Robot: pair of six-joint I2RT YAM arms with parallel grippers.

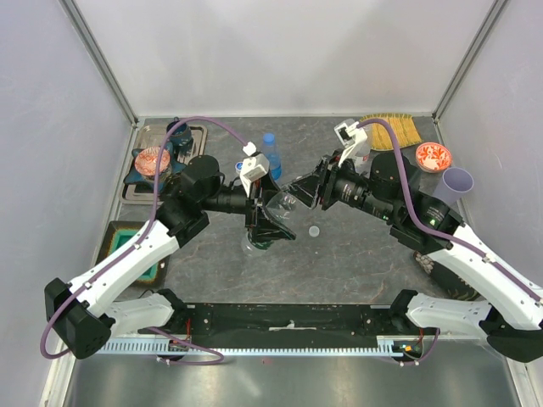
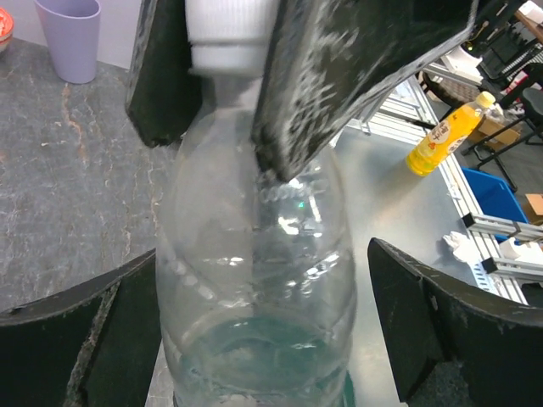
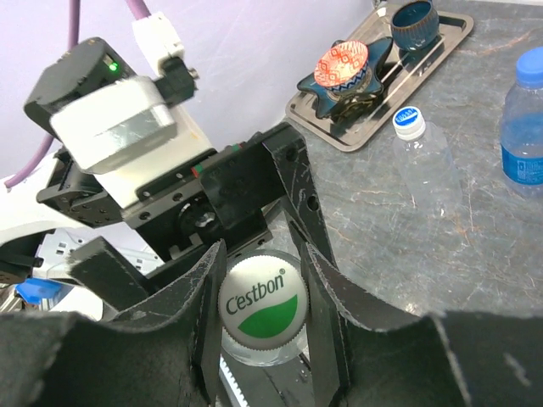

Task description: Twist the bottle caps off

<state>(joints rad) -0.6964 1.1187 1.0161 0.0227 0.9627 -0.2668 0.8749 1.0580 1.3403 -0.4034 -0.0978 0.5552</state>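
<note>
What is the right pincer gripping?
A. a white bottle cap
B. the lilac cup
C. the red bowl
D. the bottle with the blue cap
A: in the right wrist view the right pincer is closed on both sides of the white cap.

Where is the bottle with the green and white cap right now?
In the top view the green-labelled bottle is mid-table, near the blue-labelled bottle: its body sits in the left end effector while the right end effector clamps its cap.
</note>
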